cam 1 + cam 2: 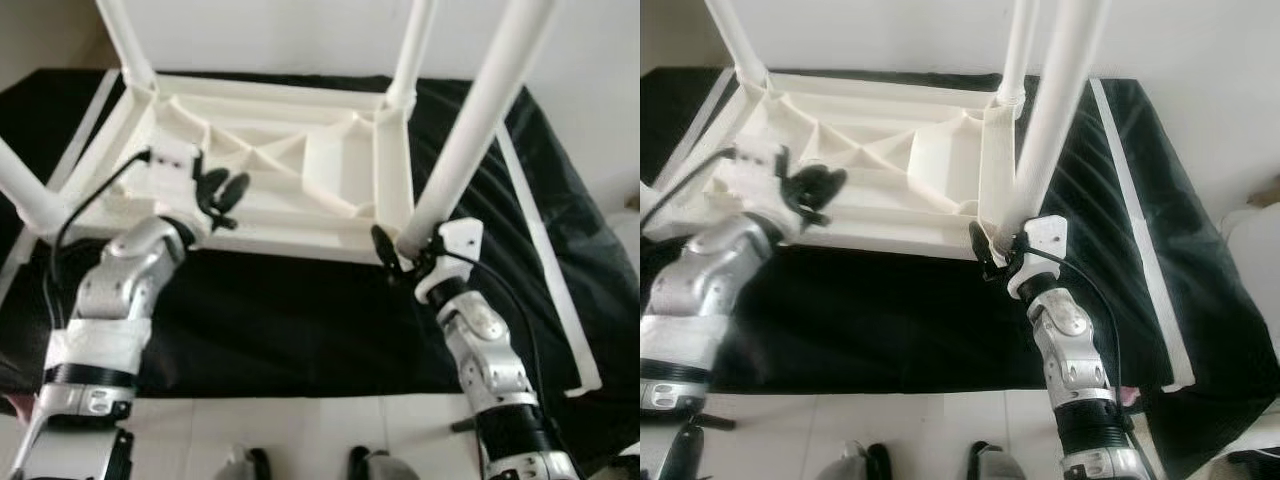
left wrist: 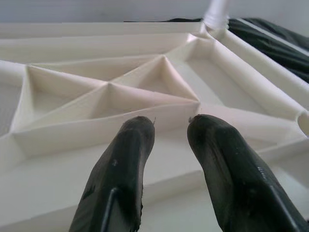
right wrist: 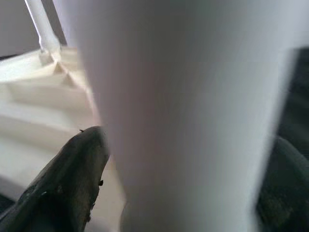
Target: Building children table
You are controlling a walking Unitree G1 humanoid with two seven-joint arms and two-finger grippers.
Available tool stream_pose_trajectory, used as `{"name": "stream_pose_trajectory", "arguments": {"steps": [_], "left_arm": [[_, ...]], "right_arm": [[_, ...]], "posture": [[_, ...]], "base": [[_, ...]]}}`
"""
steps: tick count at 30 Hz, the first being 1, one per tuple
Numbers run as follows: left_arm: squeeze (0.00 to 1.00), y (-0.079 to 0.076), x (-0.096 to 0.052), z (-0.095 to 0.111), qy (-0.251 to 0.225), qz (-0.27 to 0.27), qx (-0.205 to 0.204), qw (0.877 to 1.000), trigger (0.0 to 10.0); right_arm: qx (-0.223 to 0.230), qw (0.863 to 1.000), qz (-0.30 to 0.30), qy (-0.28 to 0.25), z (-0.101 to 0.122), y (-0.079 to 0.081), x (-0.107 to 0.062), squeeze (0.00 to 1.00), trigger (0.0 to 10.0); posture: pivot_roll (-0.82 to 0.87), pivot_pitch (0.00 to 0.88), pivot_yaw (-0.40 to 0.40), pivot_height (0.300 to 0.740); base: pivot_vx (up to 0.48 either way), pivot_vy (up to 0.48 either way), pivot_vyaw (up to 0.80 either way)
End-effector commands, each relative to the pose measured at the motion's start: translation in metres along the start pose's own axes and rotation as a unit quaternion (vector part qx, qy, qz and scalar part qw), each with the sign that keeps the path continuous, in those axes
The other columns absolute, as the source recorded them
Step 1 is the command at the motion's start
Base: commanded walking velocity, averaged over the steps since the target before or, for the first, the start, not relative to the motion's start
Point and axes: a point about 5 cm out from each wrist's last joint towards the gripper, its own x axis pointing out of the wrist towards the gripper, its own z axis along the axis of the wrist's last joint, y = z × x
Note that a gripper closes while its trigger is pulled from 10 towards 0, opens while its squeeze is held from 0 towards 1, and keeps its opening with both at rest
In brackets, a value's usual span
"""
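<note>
**upturned table, right claw on the near leg**

nearest to me, my right gripper (image 1: 398, 255) is clenched around the base of the long white plastic table leg (image 1: 475, 125) at the near right corner; in the right wrist view one black finger (image 3: 72, 179) sits on one side of the leg and the other is dimly seen on the far side, the leg between them. my left gripper (image 1: 222, 193) hovers over the near left part of the white plastic children's table top (image 1: 300, 165), which lies upside down with its ribbed underside facing up. its two fingers (image 2: 123, 169) are parted with a narrow gap and hold nothing, tips just above a flat rail of the frame. the table rests on a black cloth (image 1: 300, 310) spread over a work table above the white tiled floor (image 1: 300, 430). further back, a second white leg (image 1: 412, 50) stands in the far right corner and another white leg (image 1: 125, 35) rises from the far left corner. a fourth white leg (image 1: 22, 190) leans out at the near left corner. a white wall (image 1: 300, 35) lies beyond.
</note>
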Motion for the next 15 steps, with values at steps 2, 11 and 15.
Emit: {"name": "stream_pose_trajectory", "arguments": {"steps": [2,11,15], "left_arm": [[0.00,-0.013,0.005,0.000,-0.005,-0.027,-0.016,0.999,10.0],[0.00,-0.048,0.016,-0.002,0.005,-0.119,-0.004,0.993,10.0],[0.00,-0.047,0.017,-0.004,-0.003,-0.110,0.000,0.994,10.0]], "right_arm": [[-0.022,0.999,-0.022,-0.017,0.008,-0.014,-0.018,0.00,10.0],[-0.058,0.998,-0.008,-0.016,0.025,-0.038,-0.030,0.00,10.0],[-0.071,0.997,0.017,-0.006,0.024,-0.037,-0.028,0.00,10.0]], "posture": [[-0.02,0.162,-0.022,0.740],[-0.07,0.127,-0.002,0.740],[-0.11,0.108,0.011,0.740]], "base": [[0.000,0.000,0.00],[0.000,0.000,0.00],[0.000,0.000,0.00]]}}
